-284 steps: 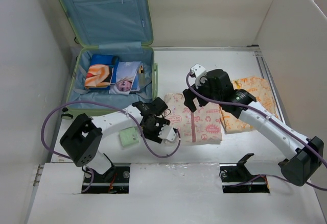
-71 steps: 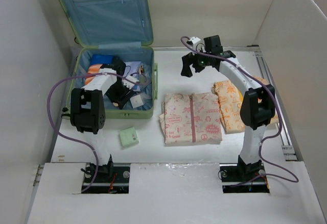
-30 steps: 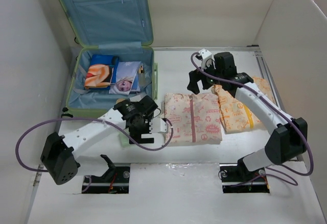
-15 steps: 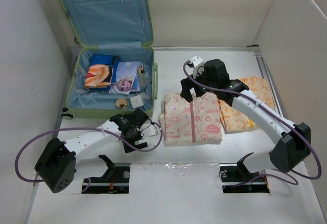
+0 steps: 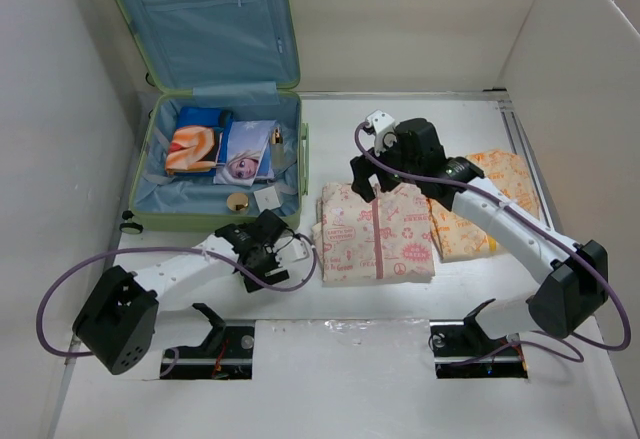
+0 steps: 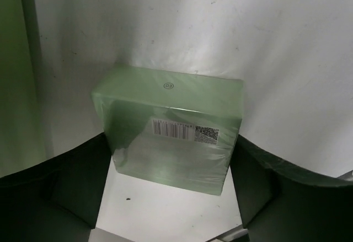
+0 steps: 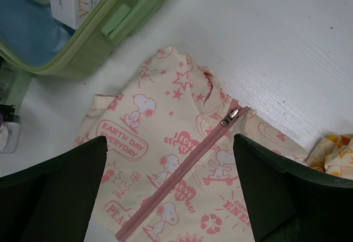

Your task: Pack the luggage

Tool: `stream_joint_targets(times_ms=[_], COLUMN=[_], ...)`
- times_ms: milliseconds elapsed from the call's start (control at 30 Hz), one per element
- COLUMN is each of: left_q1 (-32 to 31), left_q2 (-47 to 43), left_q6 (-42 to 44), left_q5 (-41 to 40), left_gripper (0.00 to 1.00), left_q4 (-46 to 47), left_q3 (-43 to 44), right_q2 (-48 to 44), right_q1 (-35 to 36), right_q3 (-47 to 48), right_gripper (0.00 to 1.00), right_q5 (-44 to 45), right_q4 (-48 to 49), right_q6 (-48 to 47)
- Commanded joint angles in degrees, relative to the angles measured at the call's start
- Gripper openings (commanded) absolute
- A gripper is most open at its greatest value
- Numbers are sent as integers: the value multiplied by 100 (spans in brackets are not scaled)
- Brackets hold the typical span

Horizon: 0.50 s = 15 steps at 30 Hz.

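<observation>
My left claw (image 6: 171,154) has its jaws either side of the green box (image 6: 171,109). They look right against it, but I cannot tell whether they are clamped. The box's wrap looks glossy, so I judge it could slip or twist out on lifting, or clip the suitcase's near wall if carried low. My right claw (image 7: 170,143) hangs with its jaws wide apart over the cartoon-print pouch (image 5: 375,231), gripping nothing. The suitcase (image 5: 200,222) lies at ten o'clock on the table, the box at its six. It is a pale green shell with blue lining, its lid propped up at twelve and partly filled.
</observation>
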Motion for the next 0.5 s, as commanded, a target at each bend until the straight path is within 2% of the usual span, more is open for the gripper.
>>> stream_joint_targets(times_ms=[0, 67, 200, 233, 333, 467], left_q1=[33, -19, -133, -134, -239, -398], left_q2=[-96, -437, -825, -826, -896, -783], left_q6=[331, 533, 596, 596, 596, 579], left_q5=[580, 827, 907, 1003, 1224, 1592], left_gripper=[71, 46, 11, 7, 7, 7], left_q4=[-45, -432, -907, -1013, -1513, -1936], left_q3=[-90, 113, 508, 639, 1289, 2650], right_q2=[-209, -209, -209, -209, -69, 168], right_q1=[87, 87, 87, 87, 87, 87], right_q3=[269, 269, 330, 331, 479, 735], right_gripper=[100, 100, 100, 100, 100, 100], right_q5=[156, 156, 156, 156, 104, 51], right_q4=[-6, -6, -6, -6, -6, -6], right_q6=[-47, -47, -47, -47, -100, -214])
